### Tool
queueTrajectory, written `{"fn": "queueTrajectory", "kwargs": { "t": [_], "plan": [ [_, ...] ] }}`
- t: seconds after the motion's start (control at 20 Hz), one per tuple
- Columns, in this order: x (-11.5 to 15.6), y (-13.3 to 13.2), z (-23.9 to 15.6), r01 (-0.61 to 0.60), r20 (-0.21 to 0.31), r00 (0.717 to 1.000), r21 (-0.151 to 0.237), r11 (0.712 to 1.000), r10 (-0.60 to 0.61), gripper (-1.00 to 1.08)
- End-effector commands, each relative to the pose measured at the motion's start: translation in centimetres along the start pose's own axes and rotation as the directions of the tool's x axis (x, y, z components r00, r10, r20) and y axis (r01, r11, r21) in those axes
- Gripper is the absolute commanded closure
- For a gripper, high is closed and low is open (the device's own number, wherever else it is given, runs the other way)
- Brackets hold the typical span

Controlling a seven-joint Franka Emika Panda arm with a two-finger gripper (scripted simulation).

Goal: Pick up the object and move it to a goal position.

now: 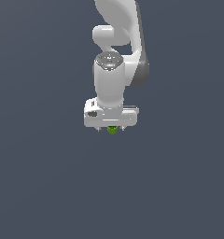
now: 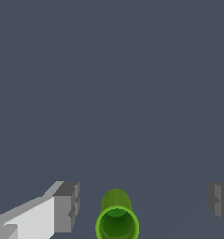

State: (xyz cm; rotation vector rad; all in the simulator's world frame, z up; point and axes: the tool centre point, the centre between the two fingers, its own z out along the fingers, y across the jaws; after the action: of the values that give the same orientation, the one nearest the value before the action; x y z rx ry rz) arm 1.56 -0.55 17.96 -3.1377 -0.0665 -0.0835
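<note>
Exterior view: the claw (image 1: 112, 128) points straight down over the grey table (image 1: 44, 186), with the green object (image 1: 112, 130) showing directly beneath it; contact probably cannot be confirmed from here.

Wrist view: the claw stands wide open, holding nothing. The object (image 2: 116, 217) lies between the fingers (image 2: 67, 205), clear of both. Centre it between the pads, descend, then close evenly.

A bare simulated scene: flat, featureless slate-grey backdrop (image 1: 39, 186) behind a smoothly rendered white arm (image 1: 111, 84).
</note>
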Motion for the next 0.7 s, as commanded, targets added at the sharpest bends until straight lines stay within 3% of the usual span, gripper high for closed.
{"fn": "queueTrajectory", "kwargs": {
  "t": [0.0,0.65],
  "plan": [
    [-0.1,0.0,0.1,0.009,0.001,1.0,0.0,1.0,-0.009,-0.92],
    [-2.4,-0.1,2.2,0.201,0.014,0.979,0.0,0.98,-0.201,-0.92]
  ]
}}
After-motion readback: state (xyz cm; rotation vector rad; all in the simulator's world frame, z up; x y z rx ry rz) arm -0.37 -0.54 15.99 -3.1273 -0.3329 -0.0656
